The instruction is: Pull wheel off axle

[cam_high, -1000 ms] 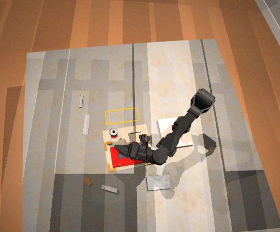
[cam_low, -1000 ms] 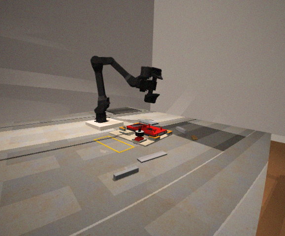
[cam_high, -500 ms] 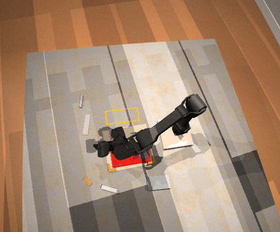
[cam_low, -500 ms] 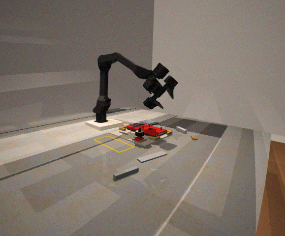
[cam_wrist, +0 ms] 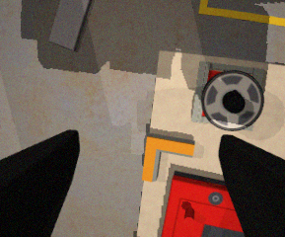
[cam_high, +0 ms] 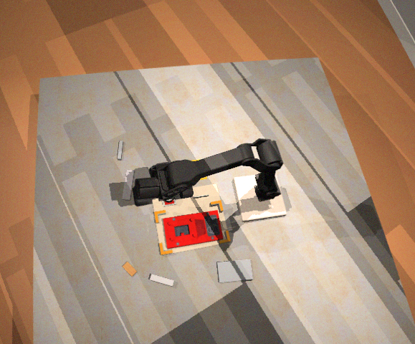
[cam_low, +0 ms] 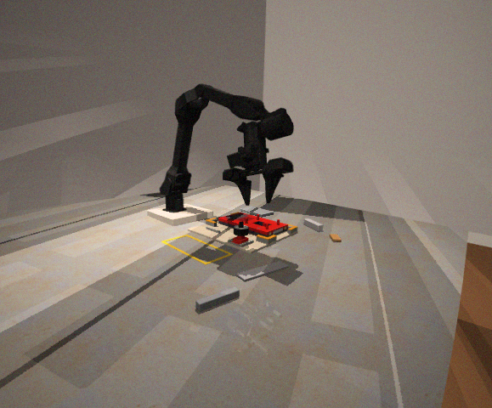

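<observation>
The grey wheel (cam_low: pixel 240 230) (cam_wrist: pixel 219 101) sits around the black upright axle (cam_low: pixel 240 223) (cam_wrist: pixel 234 101), above a small red base (cam_high: pixel 169 203) (cam_low: pixel 240 240). In the top view the arm hides the wheel. My gripper (cam_low: pixel 257 204) (cam_wrist: pixel 149 142) is open and empty, pointing down well above the board. In the wrist view the wheel lies ahead of the fingertips and to the right, beyond the right finger's tip. The marked area, a yellow outline (cam_low: pixel 217 258) (cam_wrist: pixel 283 23), lies on the table beside the board. The arm covers most of it in the top view.
The cream board (cam_high: pixel 156 231) (cam_wrist: pixel 177 109) bears a red plate (cam_high: pixel 196 240) (cam_wrist: pixel 174 224) with pegs and orange corner brackets (cam_high: pixel 220 203) (cam_wrist: pixel 174 144). Grey bars (cam_high: pixel 120 150) (cam_low: pixel 217 300), a flat light piece (cam_high: pixel 127 188), an orange block (cam_high: pixel 128 269) and a grey slab (cam_high: pixel 234 270) lie around it.
</observation>
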You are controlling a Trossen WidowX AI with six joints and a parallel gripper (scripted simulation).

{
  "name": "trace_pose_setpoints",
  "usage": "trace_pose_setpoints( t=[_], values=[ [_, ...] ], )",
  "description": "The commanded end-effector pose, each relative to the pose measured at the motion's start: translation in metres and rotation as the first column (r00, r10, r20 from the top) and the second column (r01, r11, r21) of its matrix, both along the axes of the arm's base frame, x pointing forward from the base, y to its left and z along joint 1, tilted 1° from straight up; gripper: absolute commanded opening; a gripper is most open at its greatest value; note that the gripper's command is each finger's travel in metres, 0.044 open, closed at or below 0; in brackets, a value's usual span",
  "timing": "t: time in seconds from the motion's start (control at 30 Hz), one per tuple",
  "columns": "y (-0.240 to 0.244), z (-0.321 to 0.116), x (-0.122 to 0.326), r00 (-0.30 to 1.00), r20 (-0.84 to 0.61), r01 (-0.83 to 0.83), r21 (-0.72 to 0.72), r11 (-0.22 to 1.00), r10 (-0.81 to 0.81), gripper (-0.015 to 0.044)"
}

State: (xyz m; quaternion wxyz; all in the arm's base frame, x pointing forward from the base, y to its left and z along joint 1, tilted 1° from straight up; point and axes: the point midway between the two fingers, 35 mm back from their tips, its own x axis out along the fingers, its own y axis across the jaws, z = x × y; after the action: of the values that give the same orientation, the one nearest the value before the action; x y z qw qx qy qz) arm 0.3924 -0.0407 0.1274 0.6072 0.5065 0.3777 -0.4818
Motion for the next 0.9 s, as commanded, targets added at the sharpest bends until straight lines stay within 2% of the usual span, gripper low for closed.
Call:
trace_pose_setpoints(
  t=[0.0,0.43,0.87],
  values=[
    [-0.018,-0.002,-0.032,0.970,-0.236,0.108,0.197,0.974,-0.060,0.0300],
    [-0.020,-0.007,-0.032,0.968,-0.243,0.113,0.204,0.972,-0.062,0.0300],
    [-0.021,-0.065,-0.031,0.968,-0.243,0.113,0.203,0.973,-0.062,0.0300]
  ],
)
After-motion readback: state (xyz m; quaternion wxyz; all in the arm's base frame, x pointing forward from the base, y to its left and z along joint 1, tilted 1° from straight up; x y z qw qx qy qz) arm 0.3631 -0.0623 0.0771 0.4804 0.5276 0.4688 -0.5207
